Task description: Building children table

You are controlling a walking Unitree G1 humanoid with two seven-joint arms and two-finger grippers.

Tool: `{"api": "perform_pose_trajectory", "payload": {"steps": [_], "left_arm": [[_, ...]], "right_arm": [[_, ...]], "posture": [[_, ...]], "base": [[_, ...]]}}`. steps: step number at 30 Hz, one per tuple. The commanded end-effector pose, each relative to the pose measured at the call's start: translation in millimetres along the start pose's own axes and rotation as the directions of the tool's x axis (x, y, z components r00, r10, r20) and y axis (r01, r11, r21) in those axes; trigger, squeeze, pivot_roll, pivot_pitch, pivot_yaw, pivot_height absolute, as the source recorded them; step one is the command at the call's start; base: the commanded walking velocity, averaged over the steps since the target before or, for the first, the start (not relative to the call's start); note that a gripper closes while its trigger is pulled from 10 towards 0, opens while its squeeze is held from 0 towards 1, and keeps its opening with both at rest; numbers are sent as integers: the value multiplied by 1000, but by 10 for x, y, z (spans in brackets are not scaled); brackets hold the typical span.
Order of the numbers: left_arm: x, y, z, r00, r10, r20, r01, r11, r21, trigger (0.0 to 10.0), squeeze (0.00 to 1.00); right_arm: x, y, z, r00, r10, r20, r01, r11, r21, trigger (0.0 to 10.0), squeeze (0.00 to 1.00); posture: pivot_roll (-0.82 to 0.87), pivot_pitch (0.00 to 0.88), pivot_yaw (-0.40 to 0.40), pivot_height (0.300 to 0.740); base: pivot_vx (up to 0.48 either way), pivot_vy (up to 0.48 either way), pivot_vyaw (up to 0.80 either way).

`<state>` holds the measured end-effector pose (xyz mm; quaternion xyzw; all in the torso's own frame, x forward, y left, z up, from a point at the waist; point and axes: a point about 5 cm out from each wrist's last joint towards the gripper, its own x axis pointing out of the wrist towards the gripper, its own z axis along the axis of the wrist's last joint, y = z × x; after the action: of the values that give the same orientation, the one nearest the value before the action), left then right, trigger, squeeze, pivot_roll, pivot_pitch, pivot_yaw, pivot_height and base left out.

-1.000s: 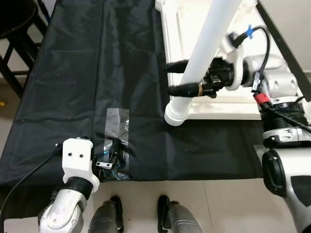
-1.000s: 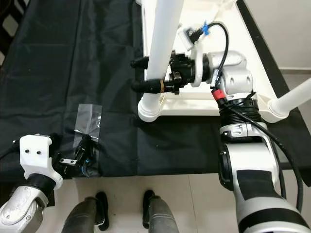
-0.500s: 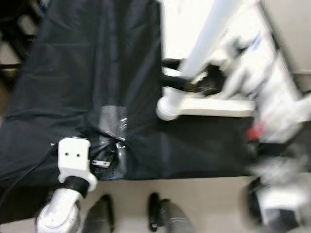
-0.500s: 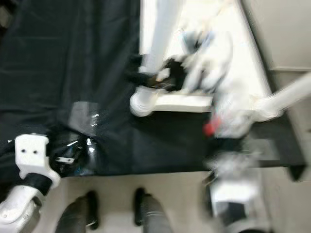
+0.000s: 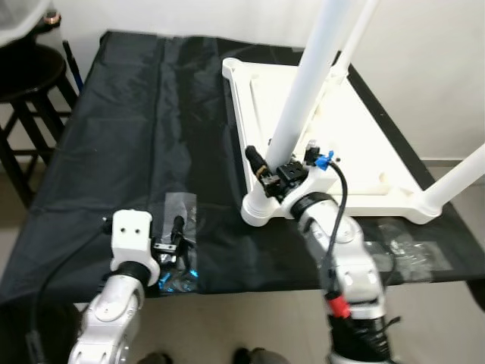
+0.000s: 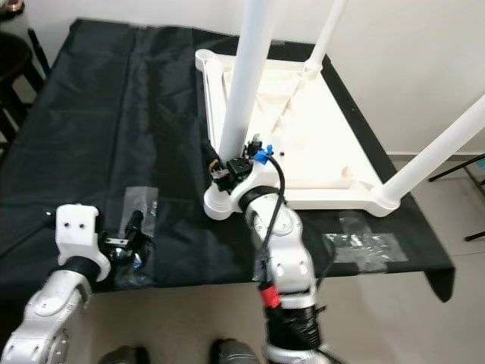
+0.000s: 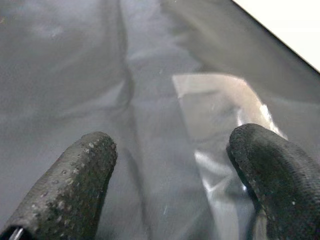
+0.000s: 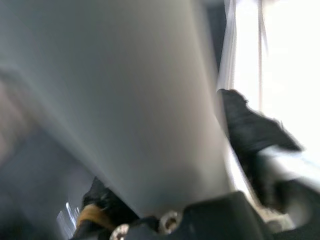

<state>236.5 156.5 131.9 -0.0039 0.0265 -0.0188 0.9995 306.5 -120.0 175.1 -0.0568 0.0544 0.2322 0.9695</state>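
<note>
The white children's table (image 5: 364,163) lies upside down on the black cloth, its legs pointing up. My right gripper (image 5: 263,168) is shut on the near-left leg (image 5: 307,83) just above its base; in the right wrist view that leg (image 8: 125,100) sits between the black fingers (image 8: 250,132). My left gripper (image 5: 176,235) hangs open near the table's front edge, just over a clear plastic bag (image 5: 182,208). In the left wrist view the bag (image 7: 220,105) lies beyond the two spread fingertips (image 7: 87,155).
The black cloth (image 5: 144,121) covers the worktable. A second leg (image 5: 455,182) rises at the near right and a third (image 5: 356,38) at the back. Another clear bag (image 5: 409,250) lies at the front right. A dark stool (image 5: 23,83) stands at the left.
The camera has pulled back and up, so the whole table now shows. My right gripper stays on the leg and my left gripper stays by the plastic bag.
</note>
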Motion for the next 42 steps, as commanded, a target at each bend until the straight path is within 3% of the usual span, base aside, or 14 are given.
{"api": "perform_pose_trajectory", "payload": {"steps": [1, 7, 12, 13, 16, 17, 19, 20, 30, 36, 37, 38, 39, 42], "left_arm": [[-25, -15, -17, 1000, -1, -14, 1, 1000, -11, 10000, 0], [-86, -40, 33, 1000, -5, 8, 5, 1000, -13, 10000, 0], [-246, -74, 137, 999, -8, 35, 8, 1000, -13, 10000, 0], [-295, -77, 164, 999, -8, 37, 8, 1000, -12, 10000, 0], [-335, -78, 184, 999, -8, 38, 9, 1000, -11, 10000, 0], [-375, -76, 198, 999, -9, 36, 10, 1000, -10, 10000, 0], [-439, -72, 218, 999, -10, 32, 11, 1000, -9, 10000, 0], [-465, -67, 226, 1000, -11, 28, 11, 1000, -7, 10000, 0], [-534, -49, 269, 1000, -8, 21, 8, 1000, 6, 10000, 0], [-507, -68, 274, 1000, -8, 16, 8, 1000, 0, 10000, 0], [-497, -80, 265, 1000, -6, 16, 6, 1000, -3, 10000, 0], [-467, -75, 232, 1000, 1, 15, -1, 1000, -6, 10000, 0], [-447, -69, 209, 1000, 7, 15, -7, 1000, -8, 10000, 0], [-447, -69, 209, 1000, 7, 15, -7, 1000, -8, 10000, 0]], "right_arm": [[-54, -86, 95, 999, 25, 34, -25, 1000, 17, 10000, 1000], [-158, -257, 501, 947, 272, 168, -256, 960, -112, 10000, 1000], [-195, -593, 892, 780, 616, 110, -573, 773, -271, 10000, 1000], [-172, -652, 990, 738, 669, 92, -626, 729, -278, 10000, 525], [-164, -681, 1052, 711, 699, 82, -656, 701, -280, 10000, 525], [-113, -722, 1165, 688, 718, 107, -671, 686, -281, 10000, 0], [-55, -760, 1331, 656, 741, 143, -686, 665, -294, 10000, 0], [-36, -779, 1411, 637, 756, 152, -697, 649, -305, 275, 0], [-98, -830, 1620, 528, 841, 121, -769, 534, -352, 0, 0], [-151, -908, 1438, 639, 765, 83, -702, 623, -345, 0, 0], [-224, -836, 1229, 729, 673, 128, -630, 731, -262, 0, 0], [-203, -658, 799, 931, 335, 145, -312, 937, -158, 0, 0], [-341, -612, 526, 991, 1, 137, 8, 998, -69, 0, 0], [-341, -612, 526, 991, 1, 137, 8, 998, -69, 0, 0]], "posture": [[-51, 175, -117, 740], [-28, 228, -122, 740], [20, 308, -115, 740], [26, 318, -113, 740], [34, 327, -111, 740], [50, 339, -105, 740], [66, 351, -104, 740], [78, 359, -102, 740], [86, 382, -91, 740], [3, 365, -127, 740], [-10, 353, -180, 740], [-14, 301, -211, 740], [-14, 301, -211, 740], [-14, 301, -211, 740]], "base": [[0, 0, 0], [0, 0, 0], [0, 0, 0], [0, 0, 0], [0, 0, 0], [0, 0, 0], [0, 0, 0], [0, 0, 0], [0, 0, 0], [0, 0, 0], [0, 0, 0], [0, 0, 0], [0, 0, 0], [0, 0, 0]]}}
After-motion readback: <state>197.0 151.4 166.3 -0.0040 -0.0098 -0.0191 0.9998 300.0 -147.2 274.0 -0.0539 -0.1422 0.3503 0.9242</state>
